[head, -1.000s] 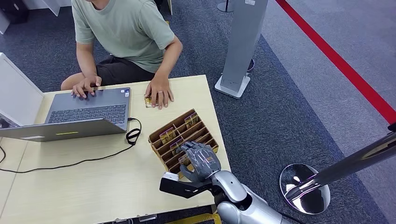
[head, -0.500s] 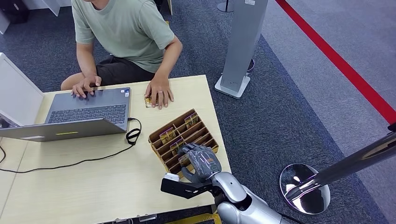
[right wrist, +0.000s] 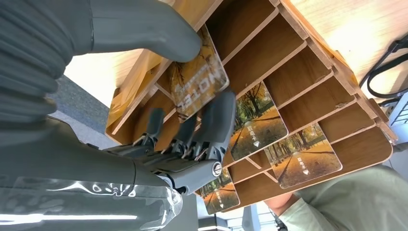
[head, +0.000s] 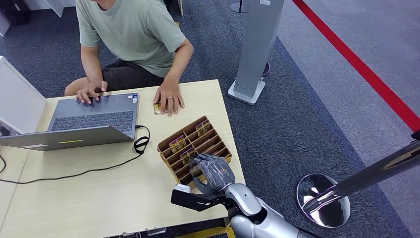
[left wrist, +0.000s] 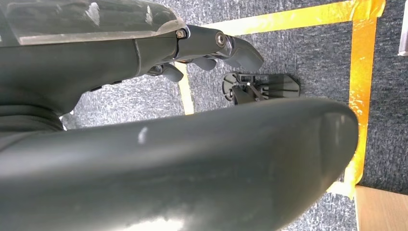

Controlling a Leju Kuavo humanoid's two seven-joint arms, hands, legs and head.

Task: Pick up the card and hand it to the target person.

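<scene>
On the pale wooden table (head: 109, 193) in the head view, a slotted wooden card rack (head: 194, 146) stands near the right-hand edge, with several autumn-print cards upright in its compartments. The right hand (head: 213, 171) lies over the near end of the rack, fingers curled down into a slot. A seated person (head: 133, 34) in a green shirt faces the robot across the table, one hand (head: 169, 98) resting flat beside a small card (head: 156, 107), the other on an open laptop (head: 94, 119).

At the left wrist view, the left hand (left wrist: 211, 48) hangs above grey carpet and yellow floor tape (left wrist: 358, 72). Nothing is held; its fingers are only partly seen, so their spread cannot be told.

At the right wrist view, the card (right wrist: 197, 86), printed with orange foliage, is pinched between the thick thumb (right wrist: 144, 26) and the darker fingers (right wrist: 216, 120). It appears partly drawn out of its compartment, tilted against the divider. Other cards (right wrist: 303, 156) sit in neighbouring slots.

Step in hand, by judgement: extraction of the card from the rack. The next move calls for a straight lift along the slot until the card's lower edge passes the dividers, grip pressure unchanged, then a reach across the table toward the person.
</scene>
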